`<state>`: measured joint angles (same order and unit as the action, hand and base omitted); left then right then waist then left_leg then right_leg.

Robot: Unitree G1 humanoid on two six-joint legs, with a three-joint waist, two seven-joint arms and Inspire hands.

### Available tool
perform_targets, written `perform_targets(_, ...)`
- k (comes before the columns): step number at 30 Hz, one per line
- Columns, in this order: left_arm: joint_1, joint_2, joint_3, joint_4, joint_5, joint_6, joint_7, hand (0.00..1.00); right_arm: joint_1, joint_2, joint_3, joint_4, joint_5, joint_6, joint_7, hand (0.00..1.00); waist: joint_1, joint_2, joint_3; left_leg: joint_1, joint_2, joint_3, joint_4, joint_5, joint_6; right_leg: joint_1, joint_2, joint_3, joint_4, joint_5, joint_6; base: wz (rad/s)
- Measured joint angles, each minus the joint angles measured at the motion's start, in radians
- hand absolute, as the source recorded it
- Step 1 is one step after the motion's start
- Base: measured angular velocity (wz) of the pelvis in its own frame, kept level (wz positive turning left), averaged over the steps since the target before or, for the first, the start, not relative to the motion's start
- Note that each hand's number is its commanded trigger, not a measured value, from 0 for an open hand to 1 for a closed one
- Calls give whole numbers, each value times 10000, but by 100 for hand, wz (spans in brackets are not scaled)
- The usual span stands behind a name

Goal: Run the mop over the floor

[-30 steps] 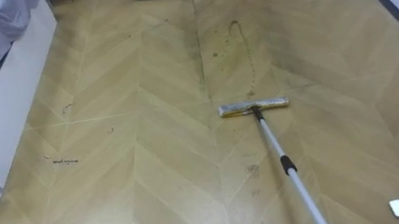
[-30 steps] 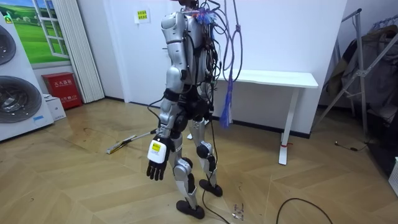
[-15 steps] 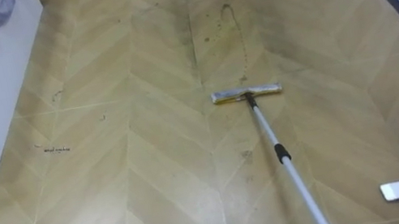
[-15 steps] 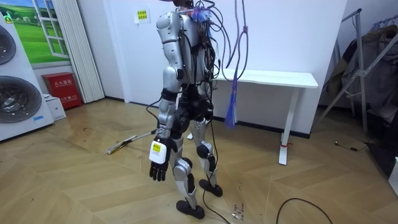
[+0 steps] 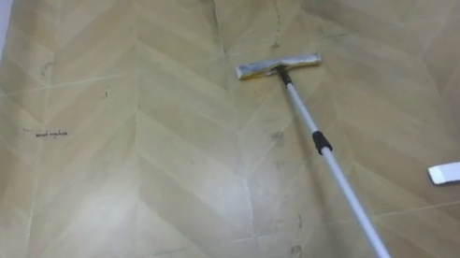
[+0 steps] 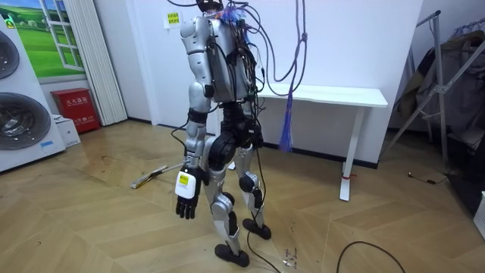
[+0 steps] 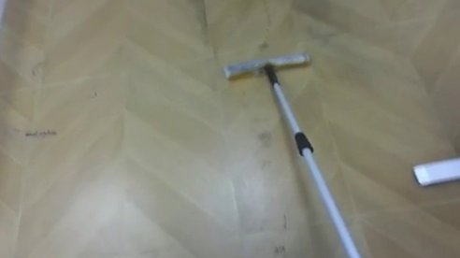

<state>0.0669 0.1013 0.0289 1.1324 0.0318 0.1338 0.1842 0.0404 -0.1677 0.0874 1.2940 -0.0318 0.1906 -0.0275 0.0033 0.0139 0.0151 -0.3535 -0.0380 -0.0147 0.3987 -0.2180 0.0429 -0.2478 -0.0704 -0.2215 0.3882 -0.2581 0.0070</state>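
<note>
Tipping further toward the room view's left, we saw our left hand [image 6: 185, 203] hang slack-fingered and empty while our right hand held the silver-poled flat mop [image 5: 312, 133] on the tan herringbone wood floor [image 5: 155, 190], mopping not begun.

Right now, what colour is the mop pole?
Mop pole silver-white, black collar midway; left eye view shows it best.

Mop [image 5: 320, 142] flat on herringbone wood floor [image 5: 144, 182]
</note>
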Motion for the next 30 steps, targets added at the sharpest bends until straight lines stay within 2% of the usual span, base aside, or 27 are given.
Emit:
perform_targets(3, -12, 12, 7, 242, 18, -9, 76, 0, 1, -13, -8, 344, 296, -15, -168, 100, 5, -45, 7, -876, -108, 37, 514, -17, 15, -1010, -226, 8, 886, -375, -49, 6)
perform_targets(5, -3, 20, -5, 382, 64, 127, 111, 0, 24, -34, 9, 403, 500, -16, -199, 100, 1, -30, 13, -1468, -122, 51, 904, -23, 11, -1665, -304, 14, 1411, -506, -105, 4)
perform_targets(10, 24, 30, -43, 685, 29, 428, 109, 0, 153, -81, 89, 400, 841, -15, -402, 100, 85, 74, 22, -2920, -84, 29, 2385, -469, -95, -3075, -396, 105, 2964, -1224, -313, 3)
perform_targets(12, 17, 45, -426, 704, -5, 567, 98, 0, 149, -98, 230, 402, 1023, -12, -472, 100, 250, 193, -32, -3398, -88, -134, 3009, -546, -222, -3545, -366, 109, 3673, -1497, -513, 10)
perform_targets(14, 21, 63, -767, 709, -246, 575, 92, 0, 5, -110, 227, 500, 1079, 21, -499, 100, 371, 263, -93, -3699, -76, -188, 3421, -474, -361, -3893, -414, 101, 4058, -1638, -738, 12)
perform_targets(15, 30, 67, -934, 776, -482, 600, 82, 0, -395, -185, 208, 804, 1113, 61, -496, 100, 474, 270, -95, -4121, -3, -3, 4547, -452, -510, -4138, -655, -89, 4540, -1810, -975, -6)
perform_targets(16, 46, 61, -991, 856, -656, 612, 92, 0, -593, -256, 198, 932, 1094, 85, -483, 100, 596, 259, -82, -4413, 110, 203, 5717, -419, -562, -4231, -685, -75, 4866, -1954, -1048, -47)
perform_targets(17, 139, 47, -1093, 965, -912, 680, 94, 0, -1000, -441, 190, 1142, 1014, 239, -428, 100, 882, 169, -35, -4809, 295, 526, 7961, 92, -624, -4348, -692, -26, 5465, -2196, -1117, -63)
perform_targets(18, 127, 99, -1154, 1078, -1310, 683, 117, 0, -1537, -592, 169, 1188, 891, 364, -338, 100, 1088, 180, -58, -5316, 335, 563, 8781, 1203, -778, -4452, -666, 156, 5929, -2363, -1120, -59)
perform_targets(19, 51, 176, -1243, 1088, -1508, 657, 139, 0, -1863, -622, 111, 1203, 791, 411, -289, 100, 1203, -21, 7, -5639, 282, 674, 9083, 2056, -1038, -4589, -629, 439, 6107, -2410, -1067, -29)
perform_targets(20, -66, 264, -1488, 1067, -1871, 536, 192, 0, -2589, -770, 76, 1354, 796, 427, -124, 100, 1334, -330, 166, -6532, 203, 682, 10025, 3725, -1340, -4760, -619, 762, 6304, -2458, -1051, -26)
perform_targets(21, -76, 313, -1714, 1081, -2073, 430, 210, 0, -3329, -985, 95, 1547, 797, 379, 40, 100, 1521, -380, 201, -7642, 321, 706, 12168, 3526, -1088, -4933, -680, 778, 6677, -2542, -1236, -29)
perform_targets(22, -129, 323, -1767, 1075, -2137, 390, 207, 0, -3647, -1086, 108, 1625, 804, 282, 161, 100, 1621, -410, 217, -8107, 377, 746, 13003, 3245, -905, -5014, -686, 809, 6821, -2575, -1293, -39)
perform_targets(23, -186, 369, -1915, 1051, -2150, 352, 181, 0, -4162, -1203, 290, 1764, 849, 64, 341, 100, 1852, -530, 296, -8696, 531, 925, 13788, 2575, -610, -5083, -689, 909, 6968, -2622, -1323, -17)
perform_targets(24, -190, 413, -1924, 997, -2140, 341, 108, 0, -4449, -1253, 549, 1766, 1073, -40, 426, 100, 1904, -580, 322, -8827, 641, 1103, 13328, 1952, -472, -5051, -694, 916, 6953, -2656, -1281, 0)
perform_targets(25, -183, 443, -1925, 972, -2120, 323, 19, 0, -4549, -1288, 719, 1768, 1242, -55, 479, 100, 1897, -642, 333, -8737, 637, 1224, 12721, 1735, -466, -5049, -689, 923, 6947, -2701, -1201, 40)
perform_targets(26, -192, 523, -1888, 857, -1906, 294, -186, 0, -4568, -1380, 897, 1766, 1614, -59, 617, 100, 1885, -678, 308, -8276, 607, 1349, 10854, 1395, -475, -5041, -643, 918, 6931, -2764, -1100, 49)
perform_targets(27, -244, 590, -1871, 743, -1586, 293, -355, 0, -4458, -1441, 1017, 1765, 1970, -74, 703, 100, 1872, -629, 286, -7568, 618, 1516, 8734, 1146, -452, -5024, -521, 859, 6889, -2868, -1087, 47)
perform_targets(28, -250, 610, -1875, 749, -1438, 313, -447, 0, -4323, -1493, 1097, 1766, 2150, -103, 752, 100, 1841, -491, 222, -7154, 619, 1537, 7738, 1055, -460, -5001, -469, 797, 6878, -2931, -1070, 40)
perform_targets(29, -243, 617, -1849, 769, -1160, 420, -627, 0, -3947, -1632, 1123, 1790, 2337, -217, 841, 100, 1728, -269, 187, -6407, 584, 1542, 6133, 890, -362, -4854, -418, 570, 6848, -3086, -926, 42)
perform_targets(30, -266, 617, -1850, 789, -952, 595, -792, 0, -3368, -1811, 1151, 1790, 2457, -245, 898, 100, 1595, -27, 96, -5909, 588, 1610, 5206, 486, -72, -4678, -409, 284, 6773, -3260, -844, 48)
